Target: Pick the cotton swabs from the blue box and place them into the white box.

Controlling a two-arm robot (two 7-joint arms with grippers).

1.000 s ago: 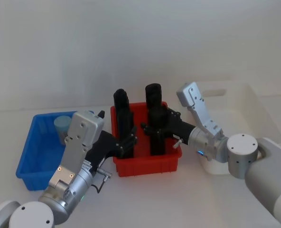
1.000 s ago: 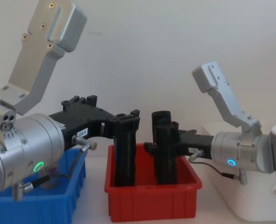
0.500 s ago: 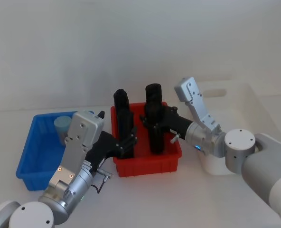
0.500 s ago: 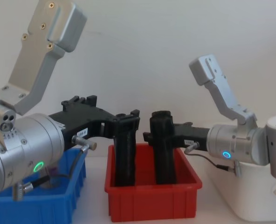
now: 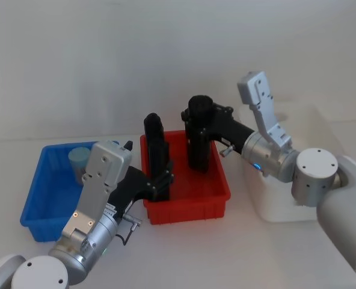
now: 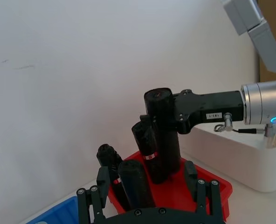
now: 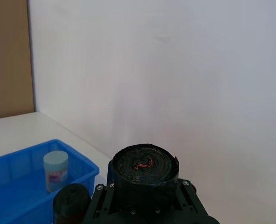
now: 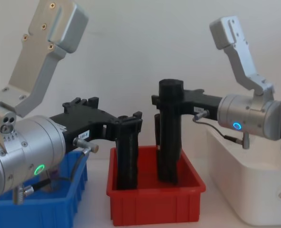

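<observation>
One cotton swabs jar (image 5: 79, 161) with a pale blue lid stands in the far corner of the blue box (image 5: 42, 201), and it also shows in the right wrist view (image 7: 55, 170). My left gripper (image 5: 160, 180) is open, its fingers straddling a black roll (image 6: 134, 186) that stands in the red bin (image 5: 190, 208). My right gripper (image 5: 199, 120) is shut on a taller black roll (image 8: 170, 142). That roll is lifted, with its lower end hanging just inside the red bin. The white box (image 5: 322, 129) sits at the right.
The red bin (image 8: 154, 209) stands between the blue box (image 8: 36, 209) and the white box (image 8: 254, 190). Another black roll (image 6: 145, 140) stands in the red bin behind the held one. A plain white wall rises close behind the table.
My right gripper has risen with the tall black roll. The left arm has not moved.
</observation>
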